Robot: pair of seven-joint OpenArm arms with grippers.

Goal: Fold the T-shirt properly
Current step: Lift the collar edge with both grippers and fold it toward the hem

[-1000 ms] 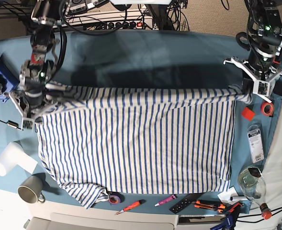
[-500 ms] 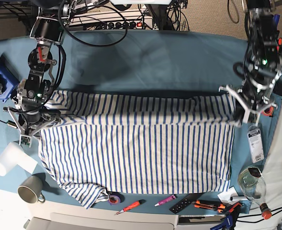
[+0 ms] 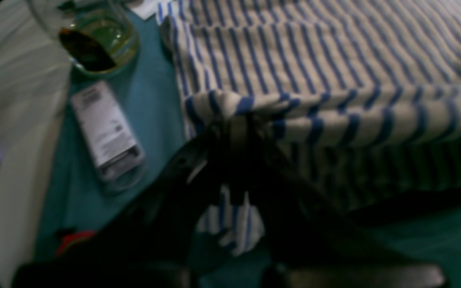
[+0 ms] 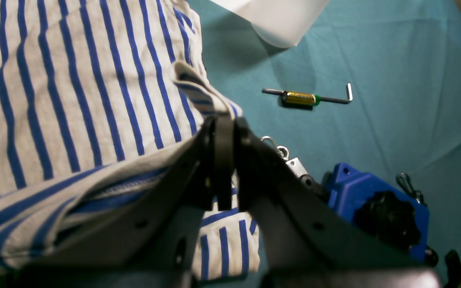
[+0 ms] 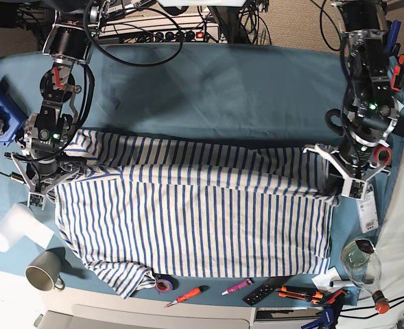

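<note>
Striped T-shirt [image 5: 195, 219] spread flat, far edge doubled over

T-shirt [image 5: 195, 219] | white, thin blue stripes | spread flat | top edge lifted, folding forward

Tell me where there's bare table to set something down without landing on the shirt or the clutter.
The widest bare patch of the teal table lies behind the T-shirt, between the two arms. A smaller gap sits past the right gripper, between the hex key and the blue block. The front edge is crowded with the screwdriver, remote and mug.
</note>
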